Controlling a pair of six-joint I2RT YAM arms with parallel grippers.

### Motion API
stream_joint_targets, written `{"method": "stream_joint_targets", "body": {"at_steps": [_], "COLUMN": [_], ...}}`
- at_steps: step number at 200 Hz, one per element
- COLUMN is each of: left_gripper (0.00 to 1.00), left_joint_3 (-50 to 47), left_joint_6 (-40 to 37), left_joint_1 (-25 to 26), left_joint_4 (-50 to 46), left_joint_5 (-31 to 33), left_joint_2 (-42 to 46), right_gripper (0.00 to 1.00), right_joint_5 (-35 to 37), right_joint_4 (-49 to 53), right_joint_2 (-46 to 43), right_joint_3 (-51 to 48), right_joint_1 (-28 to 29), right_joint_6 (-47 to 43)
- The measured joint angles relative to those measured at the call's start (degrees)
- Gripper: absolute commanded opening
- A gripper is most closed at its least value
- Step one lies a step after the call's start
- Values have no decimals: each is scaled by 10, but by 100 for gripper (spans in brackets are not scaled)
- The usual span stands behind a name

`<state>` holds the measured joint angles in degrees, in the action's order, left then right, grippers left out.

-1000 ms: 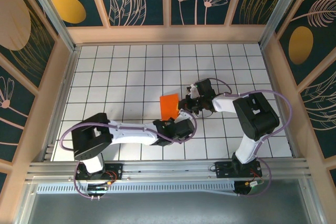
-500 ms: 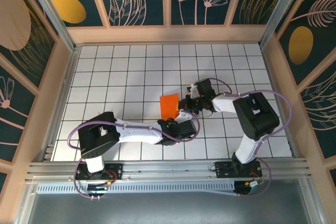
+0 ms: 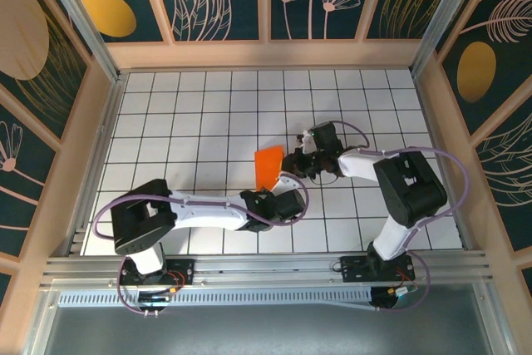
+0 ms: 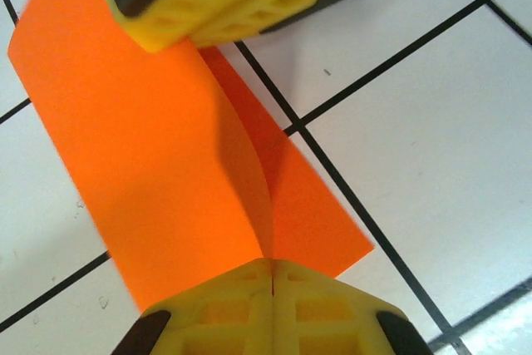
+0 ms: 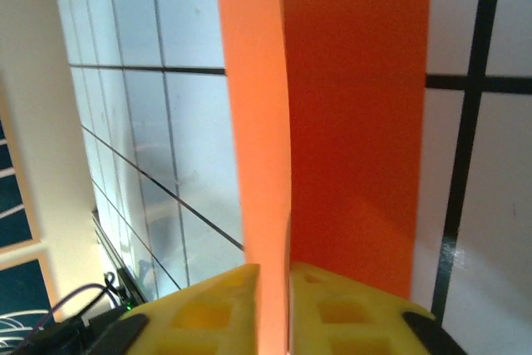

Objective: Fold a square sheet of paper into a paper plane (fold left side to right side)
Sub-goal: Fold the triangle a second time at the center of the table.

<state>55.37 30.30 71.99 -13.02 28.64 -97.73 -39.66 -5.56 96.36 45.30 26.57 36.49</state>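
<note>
Top view: the folded sheet of paper (image 3: 268, 164) lies near the middle of the counter (image 3: 183, 114), the left claw (image 3: 277, 189) at its near end and the right claw (image 3: 293, 164) at its right edge.
Left wrist: the left claw (image 4: 273, 276) is pressed together, pinching the sheet's raised flap.
Right wrist: the right claw (image 5: 274, 288) is slightly open around the upright flap.

One orange sheet (image 3: 268, 165), two arms (image 3: 208, 208) (image 3: 370, 164)

My table (image 3: 183, 114) is a white top ruled with a black grid. Just right of the centre of the top view, my orange paper (image 3: 268, 164) lies on it, folded. In the left wrist view its lower layer rests flat across a grid line, while the upper flap curls up.
</note>
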Motion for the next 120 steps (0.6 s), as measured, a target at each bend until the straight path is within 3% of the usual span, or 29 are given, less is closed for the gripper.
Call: {"method": "stream_joint_targets", "body": {"at_steps": [27,54,106,120], "left_gripper": [0,0,0,0], "left_joint_3": [-44,-90,-174,-186], "left_joint_6": [9,28,94,109], "left_joint_1": [-28,-74,-153,-166], "left_joint_4": [40,91,204,226], "left_joint_5": [-64,-145,-300,-334], "left_joint_2": [50,91,130,130], "right_gripper": [37,38,0,0], "right_joint_5": [19,37,45,45], "right_joint_4": [9,15,36,38], "right_joint_2": [-64,-137,-207,-210], "right_joint_3": [-1,-25,-121,-143], "right_joint_1": [-23,-53,-58,-41], "right_joint_6": [-12,-28,-47,-50]}}
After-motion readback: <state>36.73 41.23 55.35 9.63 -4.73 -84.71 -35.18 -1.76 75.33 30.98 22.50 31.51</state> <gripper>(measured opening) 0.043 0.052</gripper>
